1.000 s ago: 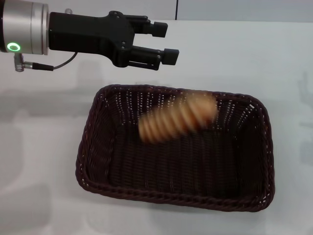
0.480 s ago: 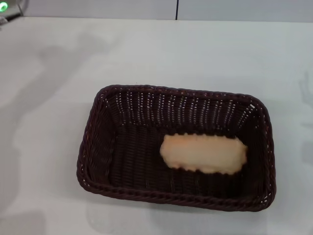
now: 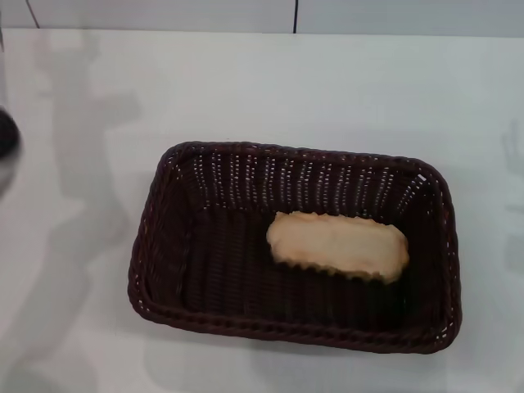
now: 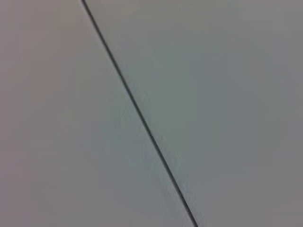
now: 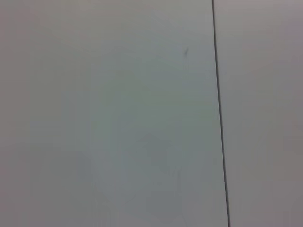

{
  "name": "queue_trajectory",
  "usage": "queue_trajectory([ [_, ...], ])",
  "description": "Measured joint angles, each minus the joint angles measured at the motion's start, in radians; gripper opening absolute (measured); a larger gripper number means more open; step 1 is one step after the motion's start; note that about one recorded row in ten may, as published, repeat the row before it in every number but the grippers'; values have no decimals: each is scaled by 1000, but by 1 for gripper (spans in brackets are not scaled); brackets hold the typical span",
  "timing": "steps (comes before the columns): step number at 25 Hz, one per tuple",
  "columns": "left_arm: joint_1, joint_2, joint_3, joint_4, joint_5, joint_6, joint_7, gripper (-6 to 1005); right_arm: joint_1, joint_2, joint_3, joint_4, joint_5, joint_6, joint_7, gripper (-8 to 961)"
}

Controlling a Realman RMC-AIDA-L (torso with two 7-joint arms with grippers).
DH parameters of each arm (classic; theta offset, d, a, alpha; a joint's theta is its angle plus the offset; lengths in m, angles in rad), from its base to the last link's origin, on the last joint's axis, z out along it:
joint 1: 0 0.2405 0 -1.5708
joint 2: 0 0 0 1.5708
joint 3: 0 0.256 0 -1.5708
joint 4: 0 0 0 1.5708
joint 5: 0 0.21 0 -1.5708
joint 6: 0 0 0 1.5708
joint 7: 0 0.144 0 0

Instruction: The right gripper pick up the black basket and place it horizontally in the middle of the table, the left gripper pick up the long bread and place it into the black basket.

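Note:
The black basket (image 3: 295,154) lies lengthwise across the middle of the white table (image 3: 327,90) in the head view. The long bread (image 3: 337,246) lies flat on the basket's floor, right of centre, pale tan side with the scalloped edge up. Nothing touches it. Only a blurred dark and grey sliver of the left arm (image 3: 5,139) shows at the far left edge; its gripper is out of view. The right gripper is out of view. Both wrist views show only a plain grey surface with a thin dark seam (image 4: 142,120) (image 5: 218,113).
Bare white tabletop surrounds the basket on all sides. The table's far edge meets a pale wall with a dark vertical seam (image 3: 295,16). Soft arm shadows fall on the table to the left of the basket.
The bread dropped from mid-air into the basket and settled pale side up. The open left gripper pulled away to the left, out of the head view.

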Motion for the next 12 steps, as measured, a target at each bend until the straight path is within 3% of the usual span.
queue_trajectory([
  [1,8,4,44,89,234,138,-278,843,1,0,0,0,0,0,0,781],
  [2,8,4,44,89,234,138,-278,843,2,0,0,1,0,0,0,782],
  [4,33,33,40,201,486,201,-733,843,2,1,-3,5,-1,2,0,782],
  [5,33,33,40,201,486,201,-733,843,2,1,-3,5,-1,2,0,782],
  [6,33,56,38,289,586,241,-970,842,2,1,-3,11,-3,5,3,782],
  [8,15,69,38,398,664,307,-1147,842,2,3,-2,26,-2,18,11,781],
  [9,-19,75,37,537,733,382,-1324,842,2,5,2,53,13,51,19,781],
  [12,-42,73,37,637,758,413,-1415,842,7,6,-1,94,45,114,33,781],
])
